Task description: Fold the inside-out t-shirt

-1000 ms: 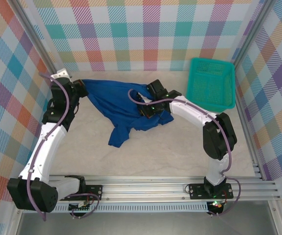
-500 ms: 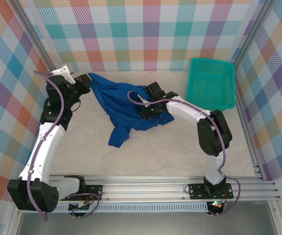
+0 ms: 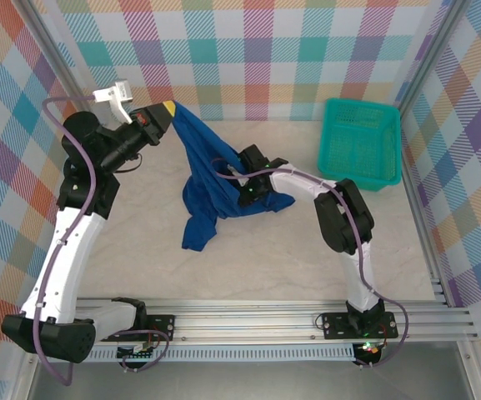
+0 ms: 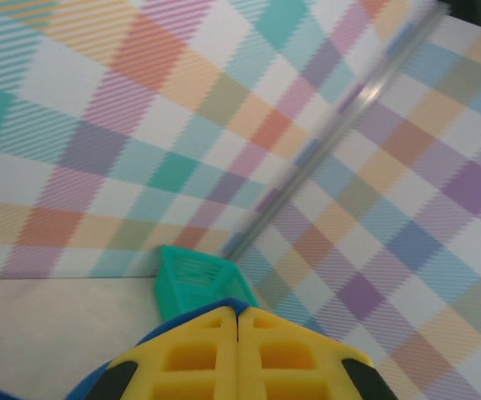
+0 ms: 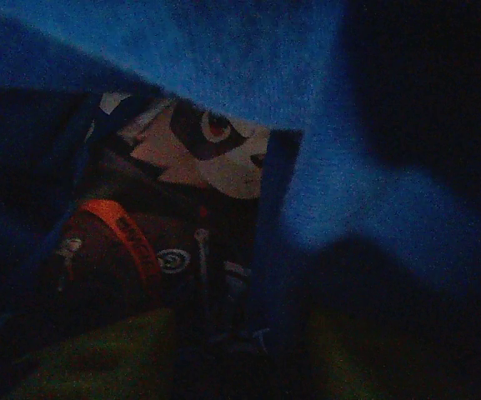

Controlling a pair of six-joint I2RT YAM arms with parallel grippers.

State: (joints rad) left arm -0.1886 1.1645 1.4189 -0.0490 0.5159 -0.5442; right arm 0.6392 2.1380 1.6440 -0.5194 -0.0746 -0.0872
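Your left gripper (image 3: pixel 170 109) is clamped on one edge of the inside-out t-shirt (image 3: pixel 200 179), raised off the table (image 3: pixel 298 258) at about 11 o'clock in the top view. In the left wrist view the yellow fingers (image 4: pixel 190 358) meet with no gap, with blue cloth showing at their tip. The shirt hangs from that grip as a twisted band running toward 5 o'clock. The rest is bunched on the table near centre, one end trailing toward 7 o'clock. Your right gripper (image 3: pixel 247 190) sits in the bunched part. The right wrist view is dark blue fabric, but those jaws are apart. Teal basket (image 3: pixel 361 142) is at 2 o'clock, well apart from the shirt.
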